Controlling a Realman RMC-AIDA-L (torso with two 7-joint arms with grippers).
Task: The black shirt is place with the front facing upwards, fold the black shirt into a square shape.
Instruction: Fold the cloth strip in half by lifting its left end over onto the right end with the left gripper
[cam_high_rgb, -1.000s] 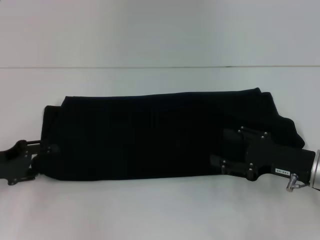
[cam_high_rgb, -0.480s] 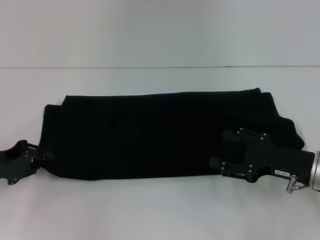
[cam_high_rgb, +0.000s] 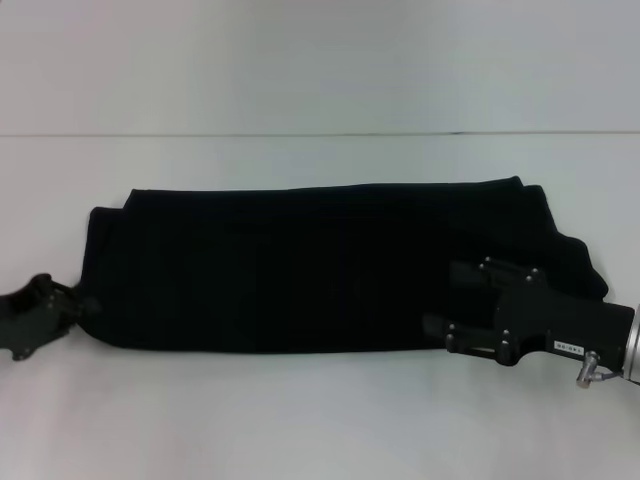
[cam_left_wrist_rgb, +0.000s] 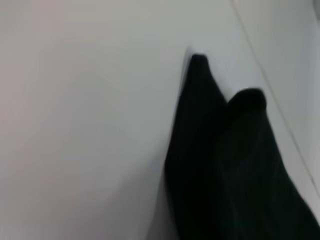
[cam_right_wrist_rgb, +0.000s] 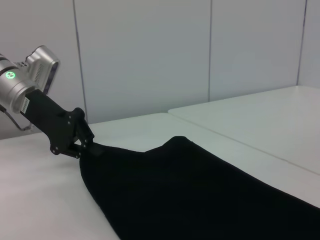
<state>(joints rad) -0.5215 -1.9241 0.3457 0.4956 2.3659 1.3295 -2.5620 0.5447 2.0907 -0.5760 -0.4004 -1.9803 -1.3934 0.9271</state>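
Left hand (cam_high_rgb: 72, 305) at the shirt's left end, white table (cam_high_rgb: 320, 420).

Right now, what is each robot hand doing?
Left end effector: shut on the black shirt, at its left end.
Right end effector: over the shirt's right end; open.

The black shirt (cam_high_rgb: 320, 265) is plain black all over, with no lettering or label showing. The tabletop (cam_high_rgb: 320, 420) is plain white, and the wall (cam_high_rgb: 320, 60) behind is pale grey-white. The left tool (cam_high_rgb: 78, 305) is black; in the right wrist view its wrist is silver with a small green light. The right tool (cam_high_rgb: 445, 305) is black too, with silver screws and a small white label
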